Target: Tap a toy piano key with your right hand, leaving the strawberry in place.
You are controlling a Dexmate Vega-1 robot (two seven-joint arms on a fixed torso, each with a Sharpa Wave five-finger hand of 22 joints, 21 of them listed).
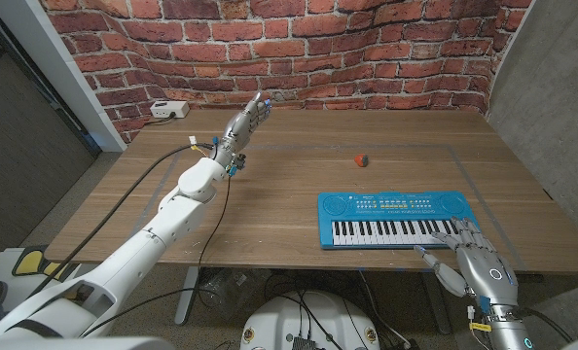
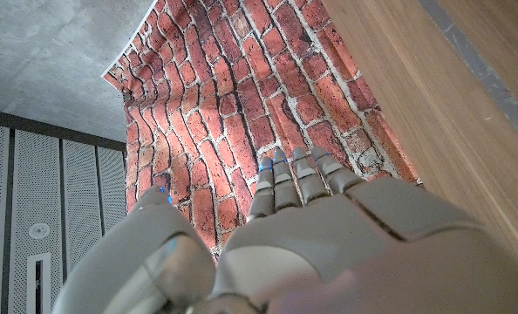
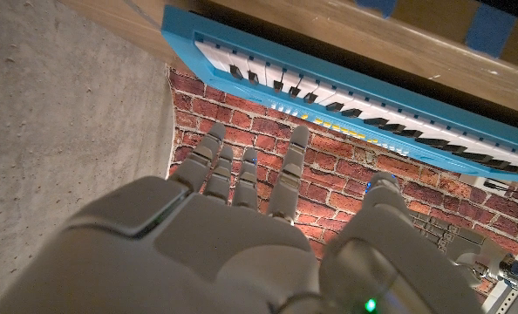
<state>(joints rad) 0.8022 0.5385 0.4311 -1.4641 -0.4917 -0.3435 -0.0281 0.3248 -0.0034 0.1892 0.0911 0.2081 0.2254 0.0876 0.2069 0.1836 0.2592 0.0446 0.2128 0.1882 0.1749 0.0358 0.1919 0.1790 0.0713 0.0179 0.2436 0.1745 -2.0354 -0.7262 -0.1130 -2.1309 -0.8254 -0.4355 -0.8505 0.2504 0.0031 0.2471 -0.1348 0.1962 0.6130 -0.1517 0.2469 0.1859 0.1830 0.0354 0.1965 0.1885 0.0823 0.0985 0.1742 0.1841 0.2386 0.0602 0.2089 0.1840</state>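
Approach step: right hand [image 1: 472, 261] empty, fingers spread, hovering at the near right end of the piano [image 1: 393, 220]. Strawberry [image 1: 361, 158] sits well behind it. Next: press 1 key, straight down.

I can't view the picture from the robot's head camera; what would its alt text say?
A robot's right hand hovers at the near right end of a blue toy piano on a wooden table, fingers spread. A small red strawberry sits beyond the piano, while the left hand is raised, open, toward a brick wall.
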